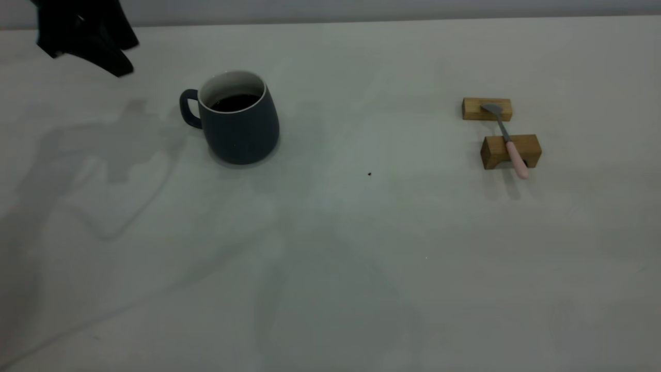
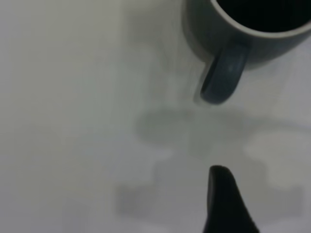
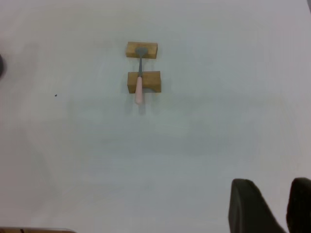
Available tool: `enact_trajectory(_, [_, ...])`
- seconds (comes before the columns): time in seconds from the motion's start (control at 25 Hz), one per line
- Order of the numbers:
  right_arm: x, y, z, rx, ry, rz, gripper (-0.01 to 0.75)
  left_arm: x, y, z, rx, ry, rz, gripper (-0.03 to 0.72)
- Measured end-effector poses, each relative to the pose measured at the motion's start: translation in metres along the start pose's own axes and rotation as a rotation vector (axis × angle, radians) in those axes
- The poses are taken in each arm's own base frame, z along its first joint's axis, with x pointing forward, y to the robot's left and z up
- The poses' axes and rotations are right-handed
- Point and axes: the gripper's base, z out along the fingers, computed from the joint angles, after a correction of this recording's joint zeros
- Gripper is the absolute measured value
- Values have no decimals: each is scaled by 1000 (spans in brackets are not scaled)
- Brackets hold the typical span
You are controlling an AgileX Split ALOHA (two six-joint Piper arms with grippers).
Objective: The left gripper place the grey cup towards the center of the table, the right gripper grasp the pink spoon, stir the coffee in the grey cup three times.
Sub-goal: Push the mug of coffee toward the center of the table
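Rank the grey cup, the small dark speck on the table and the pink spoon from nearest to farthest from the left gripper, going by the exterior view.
Measured from the left gripper, at the far left corner:
1. Grey cup, just to its right, handle turned toward it.
2. Dark speck, near the table's middle.
3. Pink spoon, far right, lying across two wooden blocks.

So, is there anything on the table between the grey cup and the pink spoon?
Only a tiny dark speck on bare table, seen in the exterior view between the grey cup and the pink spoon.
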Motion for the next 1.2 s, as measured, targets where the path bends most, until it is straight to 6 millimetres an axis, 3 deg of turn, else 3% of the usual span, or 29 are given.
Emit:
enact_trajectory(0.2, [0, 0, 0, 0, 0, 0, 238, 0, 9, 32, 73, -17, 42, 486])
enact_trajectory(0.4, [0, 0, 0, 0, 0, 0, 238, -16, 7, 63, 121, -24, 113, 484])
enact_trajectory(0.72, [0, 0, 0, 0, 0, 0, 238, -47, -5, 96, 158, -21, 150, 483])
enact_trajectory(1.0, [0, 0, 0, 0, 0, 0, 238, -87, -11, 107, 119, -79, 147, 482])
enact_trajectory(1.2, [0, 0, 0, 0, 0, 0, 238, -105, -17, 112, 118, -87, 150, 482])
